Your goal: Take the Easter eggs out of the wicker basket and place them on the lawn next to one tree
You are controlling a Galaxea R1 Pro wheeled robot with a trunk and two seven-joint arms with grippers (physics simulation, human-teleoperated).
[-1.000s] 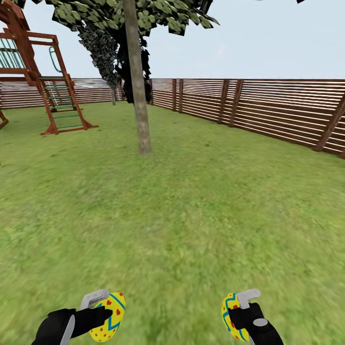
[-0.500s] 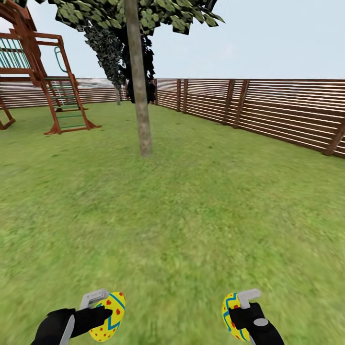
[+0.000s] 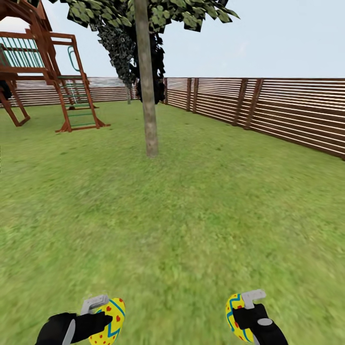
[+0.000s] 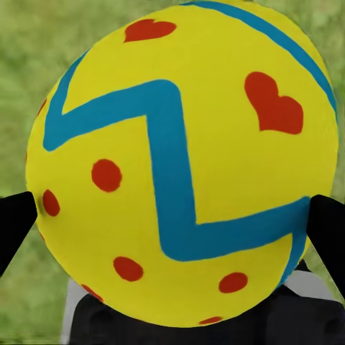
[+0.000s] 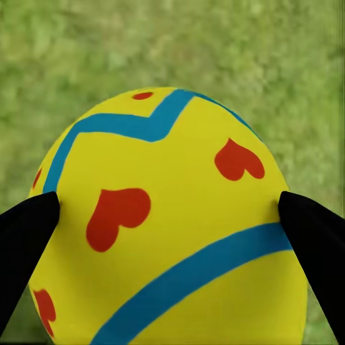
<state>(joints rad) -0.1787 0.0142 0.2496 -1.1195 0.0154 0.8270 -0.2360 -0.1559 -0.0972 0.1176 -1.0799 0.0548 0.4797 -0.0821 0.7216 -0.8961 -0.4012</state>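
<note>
The left gripper (image 3: pixel 103 314) pinches a yellow egg with teal zigzag and red hearts (image 3: pixel 111 327), carried low over the mottled green lawn (image 3: pixel 182 215). Ahead stands the pale grey-brown tree trunk (image 3: pixel 148 96), probably the drop-off spot. The right gripper (image 3: pixel 247 311) clamps a second yellow patterned egg (image 3: pixel 237 322), ready to be set down.

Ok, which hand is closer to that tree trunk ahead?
Left, though only slightly. The left hand with its egg sits just left of the trunk; the right hand with its egg is further off to the right. Both are far back.
</note>
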